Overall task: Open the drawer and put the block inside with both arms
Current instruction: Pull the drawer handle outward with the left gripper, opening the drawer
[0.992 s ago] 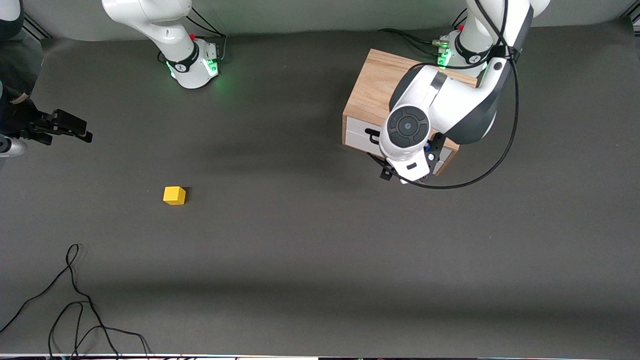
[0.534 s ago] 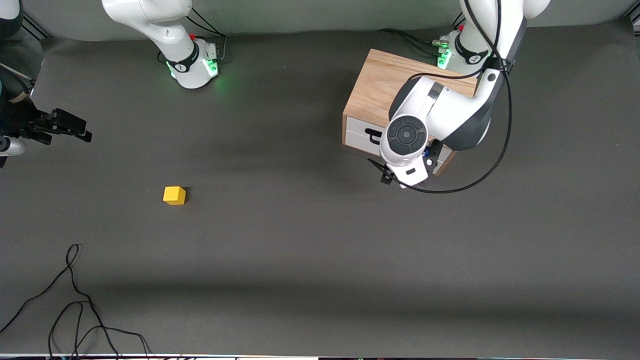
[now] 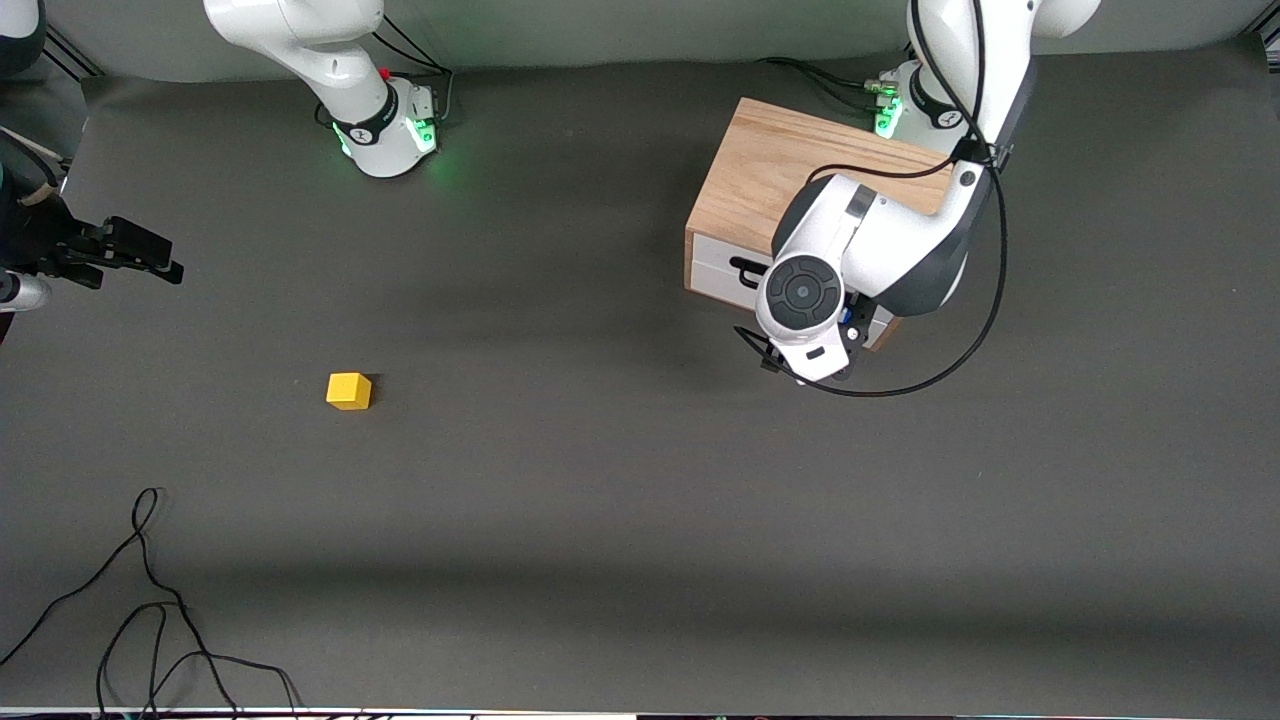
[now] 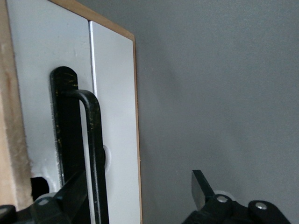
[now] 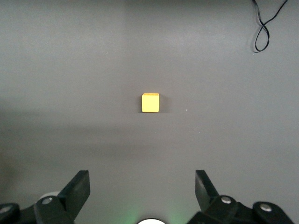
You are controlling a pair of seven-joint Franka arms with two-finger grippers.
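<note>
Box (image 3: 770,175) with drawer (image 3: 725,270) at left arm's end; block (image 3: 348,391) well apart, toward right arm's end, nearer the camera.

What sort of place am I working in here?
Most likely a robotics lab bench: two white arms bolted to a dark-matted table, a loose black cable, and only test props, a yellow block and an oak drawer box.

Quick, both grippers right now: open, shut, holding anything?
Left gripper: jaws open, empty, at the drawer front by the handle.
Right gripper: jaws open, empty, waiting up in the air with the block in its view.
</note>
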